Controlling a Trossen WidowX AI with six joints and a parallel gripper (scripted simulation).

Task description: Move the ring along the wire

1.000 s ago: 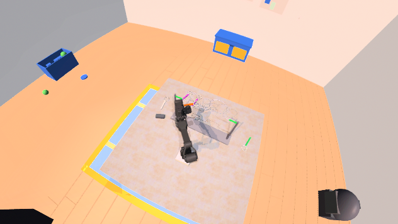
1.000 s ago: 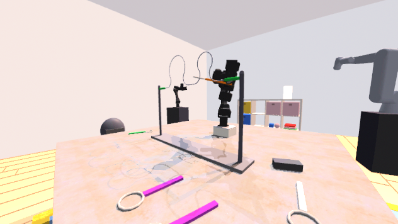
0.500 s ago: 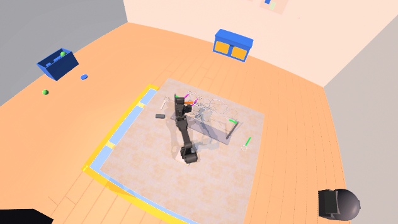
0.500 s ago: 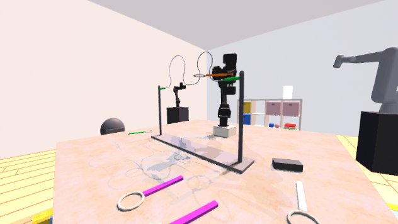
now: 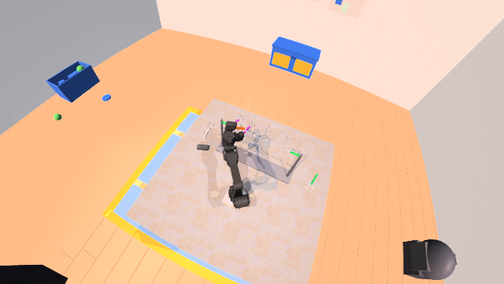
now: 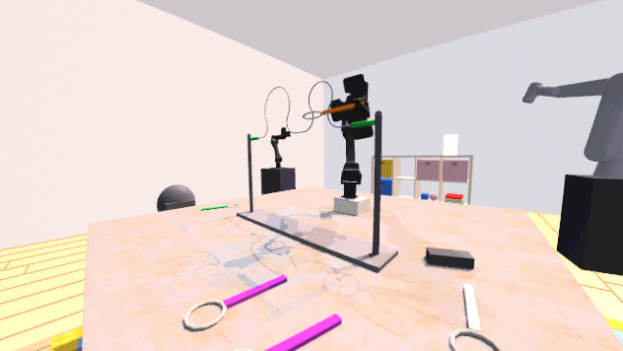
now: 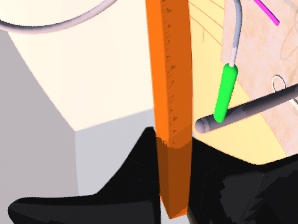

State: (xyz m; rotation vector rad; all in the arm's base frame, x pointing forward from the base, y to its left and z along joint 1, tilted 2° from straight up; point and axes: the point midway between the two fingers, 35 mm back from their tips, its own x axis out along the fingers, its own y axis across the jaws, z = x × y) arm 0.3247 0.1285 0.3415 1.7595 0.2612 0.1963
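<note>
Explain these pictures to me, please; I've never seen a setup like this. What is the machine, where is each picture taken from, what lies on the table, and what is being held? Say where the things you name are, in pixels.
The machine is one black robot arm (image 5: pixel 233 169) (image 6: pixel 350 148) on a pale block (image 6: pixel 351 205). Its gripper (image 7: pixel 157 133) is closed on an orange handle (image 5: pixel 240 128) (image 6: pixel 339 108) (image 7: pixel 172 75), which carries a ring (image 6: pixel 320 111).

The top picture looks down from above, the exterior one looks across the table (image 5: pixel 199 235) (image 6: pixel 148 227), and the wrist one looks out past the fingers.

A bent grey wire (image 6: pixel 279 88) runs between two posts (image 6: pixel 250 173) (image 6: pixel 378 187), with green parts at its ends. On the table lie a black block (image 5: pixel 202 147) (image 6: pixel 449 258) and spare rings with magenta, white and green handles.
</note>
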